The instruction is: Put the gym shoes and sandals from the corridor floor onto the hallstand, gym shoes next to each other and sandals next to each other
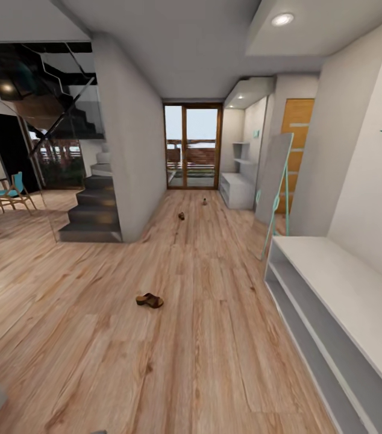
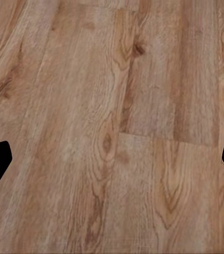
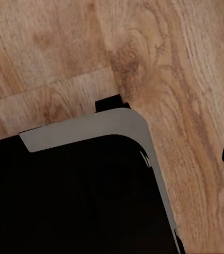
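Hanging over bare corridor floor (image 2: 112, 106), the left gripper (image 2: 112, 159) has its fingers spread wide and holds nothing; whether the right is open I cannot tell. One sandal (image 1: 149, 299) lies on the planks ahead, the hallstand (image 1: 237, 188) far down the corridor. Advise driving close before reaching
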### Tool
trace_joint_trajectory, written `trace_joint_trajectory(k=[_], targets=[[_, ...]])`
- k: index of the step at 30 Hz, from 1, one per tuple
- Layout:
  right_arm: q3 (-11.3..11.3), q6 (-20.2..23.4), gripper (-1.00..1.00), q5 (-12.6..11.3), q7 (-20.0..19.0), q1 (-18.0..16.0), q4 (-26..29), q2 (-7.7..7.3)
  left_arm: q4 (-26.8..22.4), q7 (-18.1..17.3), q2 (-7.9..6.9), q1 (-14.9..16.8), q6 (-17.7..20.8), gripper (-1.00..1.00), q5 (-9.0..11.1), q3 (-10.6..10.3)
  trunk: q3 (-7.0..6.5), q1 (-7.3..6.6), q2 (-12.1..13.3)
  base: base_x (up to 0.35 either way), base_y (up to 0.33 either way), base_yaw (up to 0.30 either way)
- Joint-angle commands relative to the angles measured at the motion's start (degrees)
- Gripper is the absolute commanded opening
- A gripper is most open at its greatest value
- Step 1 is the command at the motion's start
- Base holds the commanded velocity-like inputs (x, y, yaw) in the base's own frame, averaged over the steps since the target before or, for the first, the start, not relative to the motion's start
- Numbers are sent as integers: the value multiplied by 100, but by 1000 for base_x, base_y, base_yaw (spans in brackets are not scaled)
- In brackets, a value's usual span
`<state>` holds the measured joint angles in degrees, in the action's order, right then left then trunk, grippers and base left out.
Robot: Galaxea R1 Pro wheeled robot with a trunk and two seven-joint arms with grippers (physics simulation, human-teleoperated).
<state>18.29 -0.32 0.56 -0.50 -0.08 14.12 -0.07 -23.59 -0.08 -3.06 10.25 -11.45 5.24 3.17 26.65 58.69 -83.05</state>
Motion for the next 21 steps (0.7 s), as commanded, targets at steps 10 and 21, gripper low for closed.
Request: trace_joint_trajectory(k=[10,21], targets=[[21,-4,100,6,-4,-1,3,-10,3,-1,5,3,-23,100,47,-9,5,3,-2,346,-74,0],[34,-3,100,1,6,-1,12,2,3,-1,2,3,-24,100,47,-9,5,3,-2,346,-72,0]])
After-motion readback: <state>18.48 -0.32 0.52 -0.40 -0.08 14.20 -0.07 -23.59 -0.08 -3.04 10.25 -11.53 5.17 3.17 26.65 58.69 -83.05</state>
